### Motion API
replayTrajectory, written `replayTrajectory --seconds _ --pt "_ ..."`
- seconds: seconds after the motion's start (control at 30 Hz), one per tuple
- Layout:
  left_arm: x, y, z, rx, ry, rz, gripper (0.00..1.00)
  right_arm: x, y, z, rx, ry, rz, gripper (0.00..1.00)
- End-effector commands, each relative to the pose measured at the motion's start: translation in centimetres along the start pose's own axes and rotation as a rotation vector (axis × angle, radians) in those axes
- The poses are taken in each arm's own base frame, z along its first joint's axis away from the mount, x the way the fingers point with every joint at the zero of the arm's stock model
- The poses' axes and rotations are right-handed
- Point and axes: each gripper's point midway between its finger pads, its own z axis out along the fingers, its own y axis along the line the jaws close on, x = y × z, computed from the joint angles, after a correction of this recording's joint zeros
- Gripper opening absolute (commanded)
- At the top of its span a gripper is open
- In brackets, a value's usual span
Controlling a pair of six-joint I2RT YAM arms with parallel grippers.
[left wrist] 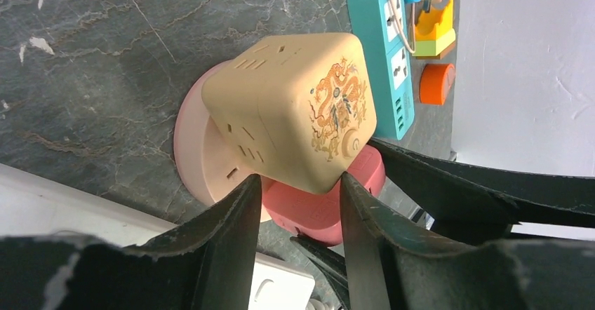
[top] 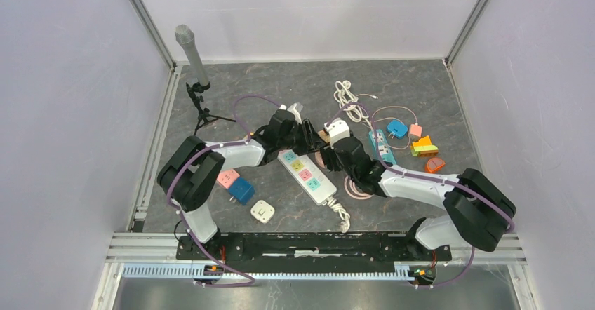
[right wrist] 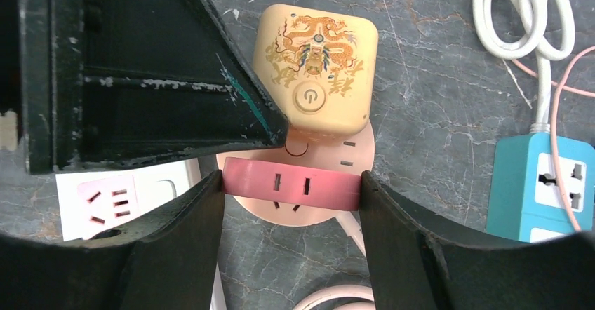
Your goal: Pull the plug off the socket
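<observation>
A cream cube plug (left wrist: 295,106) with a gold dragon print sits tilted on a round pale-pink socket (left wrist: 196,149) lying on the table. A flat pink adapter (right wrist: 323,189) sits on the same socket (right wrist: 295,217), next to the cube (right wrist: 316,64). My left gripper (left wrist: 300,179) is closing on the cube's lower corner. My right gripper (right wrist: 291,184) is shut on the pink adapter, one finger at each end. In the top view both grippers meet mid-table, left (top: 310,140) and right (top: 335,157).
A white power strip (top: 306,175) lies just left of the grippers. A teal power strip (top: 381,145) lies to the right and a coiled white cord (top: 345,96) behind. Loose adapters (top: 235,184) lie front left. A microphone on a tripod (top: 191,50) stands back left.
</observation>
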Motion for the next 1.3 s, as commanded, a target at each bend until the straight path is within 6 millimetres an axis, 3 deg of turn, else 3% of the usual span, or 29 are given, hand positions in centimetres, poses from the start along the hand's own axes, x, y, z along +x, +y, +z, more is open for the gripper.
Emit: replayTrajectory --seconds 0.0,0.27,0.5,0.8,1.0,1.13,1.27 --pt "6.1 9.1 -1.0 -0.305 0.181 -0.002 0.51 -6.3 1.0 -0.6 -0.023 -0.193 0.0 0.0" --pt "5.8 8.7 -1.1 -0.299 0.178 0.01 0.47 -7.7 -1.0 -1.3 -0.03 -0.234 0.074 0.0" --pt "5.8 8.7 -1.1 -0.303 0.18 0.014 0.46 -6.8 0.2 -0.7 -0.087 -0.206 0.078 0.0" --pt "4.7 7.9 -0.6 -0.306 0.173 0.03 0.46 -7.3 0.7 -0.6 -0.108 -0.2 0.111 0.0" --pt "4.4 8.9 -0.8 -0.383 0.204 0.082 0.42 -10.1 0.7 -1.2 -0.116 -0.24 0.17 0.0" --pt "4.7 9.6 -1.2 -0.415 0.224 0.108 0.42 -11.9 -0.3 -1.6 -0.102 -0.277 0.198 0.0" --pt "4.7 9.4 -1.3 -0.406 0.227 0.109 0.42 -12.6 -2.1 -2.0 -0.032 -0.29 0.201 0.0"
